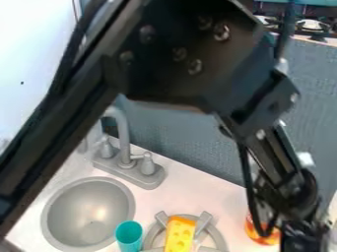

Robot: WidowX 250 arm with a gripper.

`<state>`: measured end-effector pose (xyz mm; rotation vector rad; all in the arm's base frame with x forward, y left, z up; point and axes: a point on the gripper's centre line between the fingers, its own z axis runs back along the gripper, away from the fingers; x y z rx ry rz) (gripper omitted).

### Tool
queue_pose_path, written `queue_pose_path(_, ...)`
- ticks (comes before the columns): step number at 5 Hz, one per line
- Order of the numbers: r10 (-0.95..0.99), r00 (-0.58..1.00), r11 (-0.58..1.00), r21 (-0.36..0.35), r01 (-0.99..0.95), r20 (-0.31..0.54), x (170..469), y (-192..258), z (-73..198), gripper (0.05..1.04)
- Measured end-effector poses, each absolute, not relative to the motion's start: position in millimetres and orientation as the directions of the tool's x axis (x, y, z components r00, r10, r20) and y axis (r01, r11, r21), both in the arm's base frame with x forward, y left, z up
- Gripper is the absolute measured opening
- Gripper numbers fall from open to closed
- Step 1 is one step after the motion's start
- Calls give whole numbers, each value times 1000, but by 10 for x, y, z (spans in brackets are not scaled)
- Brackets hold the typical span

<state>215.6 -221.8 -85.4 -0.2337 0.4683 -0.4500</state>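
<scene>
Orange item [256, 237] sits on the table [220, 198] at lower R of view, just beside the gripper [305, 240] & partly behind a black cable [250, 197] on the arm [191, 64]. Whether the gripper is parted or clamped on anything: can't tell. Toy cheese [179, 235] lies across the gray burner [162, 217], w/ a teal cup [129, 235] btwn it & the sink [89, 211]. Good handling here, in our judgment, means slow wrist moves, cable slack kept off the item, & a level, centered approach w/ light pressure, b/c a sideways nudge could tip or slide it. Any lift should go straight up before swinging clear of burner & faucet [125, 160].
</scene>
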Motion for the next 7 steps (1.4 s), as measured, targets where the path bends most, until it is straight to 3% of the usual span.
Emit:
queue_pose_path(1, -457, 801, 880, -326, 346, -386, 2189, -2176, -840, 816)
queue_pose_path(2, -478, 800, 864, -357, 355, -362, 2171, -2206, -792, 1006)
queue_pose_path(4, -473, 848, 839, -416, 351, -239, 2229, -2163, -336, 1001)
queue_pose_path(5, -412, 894, 862, -394, 320, -177, 2321, -1970, -63, 1001)
queue_pose_path(6, -317, 940, 918, -291, 270, -129, 2393, -1648, 134, 1001)
queue_pose_path(7, -245, 957, 955, -211, 209, -158, 2380, -1386, 117, 1001)
